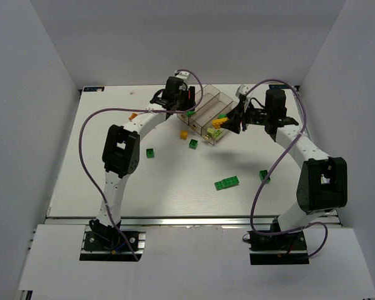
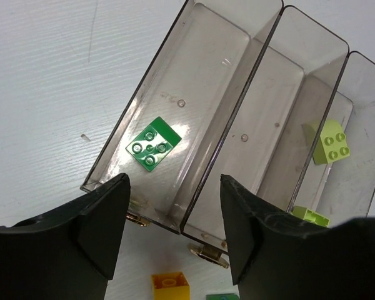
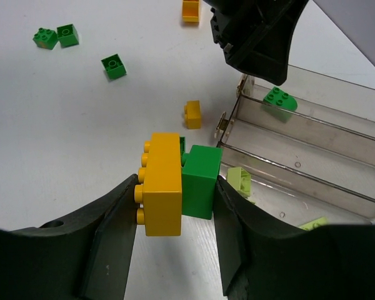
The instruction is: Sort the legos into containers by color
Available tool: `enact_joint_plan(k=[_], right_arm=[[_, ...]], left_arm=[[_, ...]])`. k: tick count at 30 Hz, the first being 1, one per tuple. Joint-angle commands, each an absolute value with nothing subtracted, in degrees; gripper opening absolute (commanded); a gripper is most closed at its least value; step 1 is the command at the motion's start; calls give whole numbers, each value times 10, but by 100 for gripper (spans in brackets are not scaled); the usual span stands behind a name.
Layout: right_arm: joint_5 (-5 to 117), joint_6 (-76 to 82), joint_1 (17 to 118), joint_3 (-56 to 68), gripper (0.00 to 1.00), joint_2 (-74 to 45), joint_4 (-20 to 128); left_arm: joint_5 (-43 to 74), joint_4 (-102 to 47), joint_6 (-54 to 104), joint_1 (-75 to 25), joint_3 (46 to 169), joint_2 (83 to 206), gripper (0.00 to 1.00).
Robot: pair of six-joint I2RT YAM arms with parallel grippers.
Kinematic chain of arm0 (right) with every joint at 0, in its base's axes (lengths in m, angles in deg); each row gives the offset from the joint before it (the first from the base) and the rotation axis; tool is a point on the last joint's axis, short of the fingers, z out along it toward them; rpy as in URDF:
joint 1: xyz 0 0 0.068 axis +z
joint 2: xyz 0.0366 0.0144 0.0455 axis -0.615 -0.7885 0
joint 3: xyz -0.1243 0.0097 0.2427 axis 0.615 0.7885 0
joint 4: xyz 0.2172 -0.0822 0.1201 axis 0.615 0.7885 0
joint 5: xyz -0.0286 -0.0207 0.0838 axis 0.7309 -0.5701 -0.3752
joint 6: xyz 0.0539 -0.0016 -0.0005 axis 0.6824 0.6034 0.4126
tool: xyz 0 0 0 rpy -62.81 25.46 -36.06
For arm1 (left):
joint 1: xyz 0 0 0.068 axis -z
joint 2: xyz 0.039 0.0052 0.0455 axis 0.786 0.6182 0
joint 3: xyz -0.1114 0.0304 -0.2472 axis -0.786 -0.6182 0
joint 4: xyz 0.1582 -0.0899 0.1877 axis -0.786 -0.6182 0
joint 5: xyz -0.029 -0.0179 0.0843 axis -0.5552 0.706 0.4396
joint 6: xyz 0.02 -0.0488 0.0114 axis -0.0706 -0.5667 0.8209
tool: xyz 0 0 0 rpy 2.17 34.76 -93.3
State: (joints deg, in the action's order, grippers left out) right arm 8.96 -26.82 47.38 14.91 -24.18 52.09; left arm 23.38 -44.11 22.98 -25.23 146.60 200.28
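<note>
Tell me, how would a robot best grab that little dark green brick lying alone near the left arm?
Probably from straight above, fingers closing on two opposite flat side walls of the dark green brick. It lies alone on the table with bare space all around, and its squat, square shape offers no better handle.

White links [image 1: 109, 194], black joints [image 1: 120, 150], purple cables [image 1: 272, 80] (loosely looped); left claw [image 2: 174, 181], right claw [image 3: 175, 187] matte black.

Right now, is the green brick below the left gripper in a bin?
In. The green brick lies studs up inside the end bin, clear of the left gripper, whose jaws are apart.
</note>
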Motion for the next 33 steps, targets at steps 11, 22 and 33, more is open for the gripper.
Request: enact_joint_plan(k=[11, 22, 33], right_arm=[[-48, -580, 474, 200, 16, -151, 570], [-59, -731, 509, 204, 15, -118, 679], [10, -597, 543, 250, 16, -90, 540]], left_arm=[[-74, -369, 102, -270, 1255, 1750, 70], [-274, 31, -113, -313, 881, 1531, 75], [-291, 195, -230, -313, 828, 1552, 81]])
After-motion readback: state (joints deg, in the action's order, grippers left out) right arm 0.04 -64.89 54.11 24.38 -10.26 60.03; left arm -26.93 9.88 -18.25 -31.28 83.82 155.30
